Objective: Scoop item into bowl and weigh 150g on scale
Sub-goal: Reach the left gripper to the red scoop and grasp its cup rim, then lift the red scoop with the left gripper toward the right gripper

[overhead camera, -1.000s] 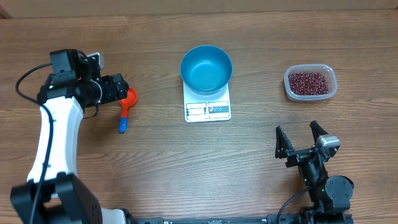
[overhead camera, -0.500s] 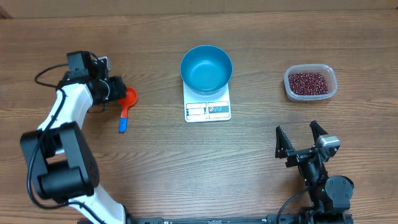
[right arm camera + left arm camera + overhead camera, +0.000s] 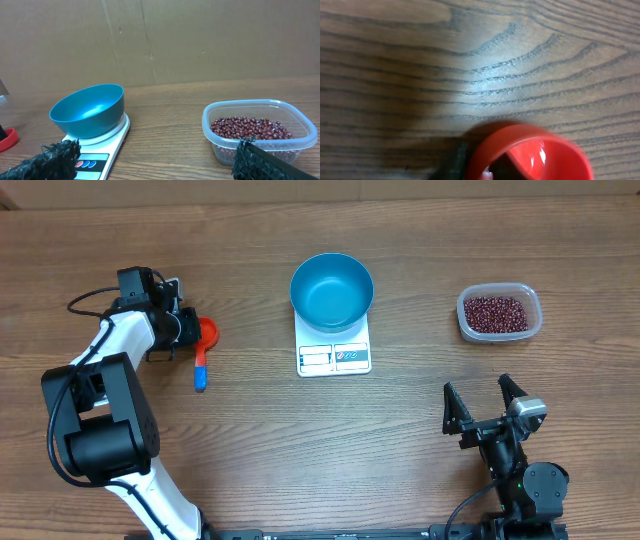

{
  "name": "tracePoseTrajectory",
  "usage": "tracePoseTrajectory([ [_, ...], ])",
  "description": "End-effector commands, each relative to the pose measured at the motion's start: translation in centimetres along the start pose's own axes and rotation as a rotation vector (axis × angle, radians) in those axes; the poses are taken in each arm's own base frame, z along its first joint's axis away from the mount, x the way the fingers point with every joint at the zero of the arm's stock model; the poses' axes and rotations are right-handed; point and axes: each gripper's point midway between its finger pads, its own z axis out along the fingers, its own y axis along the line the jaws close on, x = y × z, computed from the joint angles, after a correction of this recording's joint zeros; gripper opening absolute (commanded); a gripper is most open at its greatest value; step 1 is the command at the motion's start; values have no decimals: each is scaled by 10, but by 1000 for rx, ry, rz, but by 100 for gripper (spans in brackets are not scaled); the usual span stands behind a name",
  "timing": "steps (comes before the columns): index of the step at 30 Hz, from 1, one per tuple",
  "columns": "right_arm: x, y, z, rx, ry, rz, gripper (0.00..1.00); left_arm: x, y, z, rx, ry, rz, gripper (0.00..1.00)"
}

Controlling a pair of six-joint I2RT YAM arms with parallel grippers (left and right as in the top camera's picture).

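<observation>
A red scoop cup (image 3: 208, 332) with a blue handle (image 3: 200, 370) lies at the table's left. My left gripper (image 3: 192, 330) is closed on the cup's rim; in the left wrist view one dark finger (image 3: 454, 164) is outside the red rim (image 3: 520, 135) and the other inside it. The blue bowl (image 3: 332, 290) stands empty on the white scale (image 3: 334, 358). The dark red beans (image 3: 495, 312) fill a clear tub (image 3: 464, 320) at the right. My right gripper (image 3: 483, 408) hangs open near the front edge, well short of the beans (image 3: 247, 127) and the bowl (image 3: 90, 110).
A brown cardboard wall (image 3: 200, 40) stands behind the table. Bare wood lies between the scale (image 3: 107, 145) and the tub (image 3: 210, 120), and between the scoop and the scale.
My left arm has swung back and lowered onto the scoop cup, and its jaws have closed on the rim. The scoop shifted slightly. The right arm has not moved.
</observation>
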Motion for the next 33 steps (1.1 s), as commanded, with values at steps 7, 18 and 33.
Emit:
tracePoseTrajectory([
  [7,2,-1,0,3,-5,6,100,3,-3,7,4,23,-85,4],
  [18,2,-1,0,3,-5,6,100,-50,-70,-131,223,-192,-258,4],
  [33,2,9,0,-53,1,58,100,-5,-167,-177,307,-77,-528,5],
])
